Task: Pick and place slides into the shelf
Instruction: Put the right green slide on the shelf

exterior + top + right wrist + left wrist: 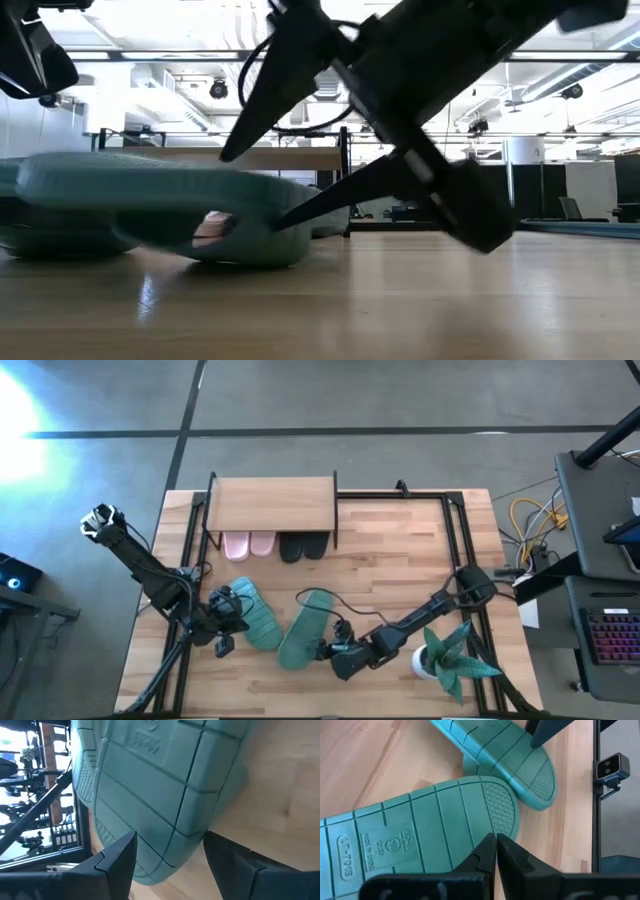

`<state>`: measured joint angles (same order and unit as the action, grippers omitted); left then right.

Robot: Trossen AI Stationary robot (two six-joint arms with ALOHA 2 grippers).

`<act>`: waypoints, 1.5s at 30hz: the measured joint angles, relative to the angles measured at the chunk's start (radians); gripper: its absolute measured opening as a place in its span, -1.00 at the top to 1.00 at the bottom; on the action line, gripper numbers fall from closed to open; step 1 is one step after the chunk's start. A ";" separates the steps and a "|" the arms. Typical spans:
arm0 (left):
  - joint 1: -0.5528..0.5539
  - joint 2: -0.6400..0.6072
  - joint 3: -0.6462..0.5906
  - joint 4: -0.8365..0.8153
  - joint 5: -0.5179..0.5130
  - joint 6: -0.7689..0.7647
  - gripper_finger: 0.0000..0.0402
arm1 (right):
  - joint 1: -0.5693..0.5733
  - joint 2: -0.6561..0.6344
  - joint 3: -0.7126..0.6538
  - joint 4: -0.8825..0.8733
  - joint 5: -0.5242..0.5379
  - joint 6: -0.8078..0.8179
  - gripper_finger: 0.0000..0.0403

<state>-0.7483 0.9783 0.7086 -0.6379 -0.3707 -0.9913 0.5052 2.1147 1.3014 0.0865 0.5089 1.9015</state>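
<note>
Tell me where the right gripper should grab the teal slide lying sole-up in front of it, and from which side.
Grip the near end of the right teal slide, across its width. It lies ribbed sole up, so the strap is underneath and out of reach. The right gripper is open, and its wrist view shows a finger on either side of that end. Coming in from the slide's right side looks best.

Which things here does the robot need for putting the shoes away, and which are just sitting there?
For the job: two teal slides, pink slides, black slides, shelf, left gripper, right gripper.

Just lying about: potted plant, keyboard.
</note>
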 joint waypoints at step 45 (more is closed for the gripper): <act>0.000 0.000 0.000 -0.001 0.000 0.002 1.00 | -0.041 -0.019 0.002 -0.127 -0.040 -0.070 0.29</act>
<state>-0.7484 0.9783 0.7090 -0.6384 -0.3706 -0.9892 0.4644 2.0961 1.3029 -0.0405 0.4687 1.8313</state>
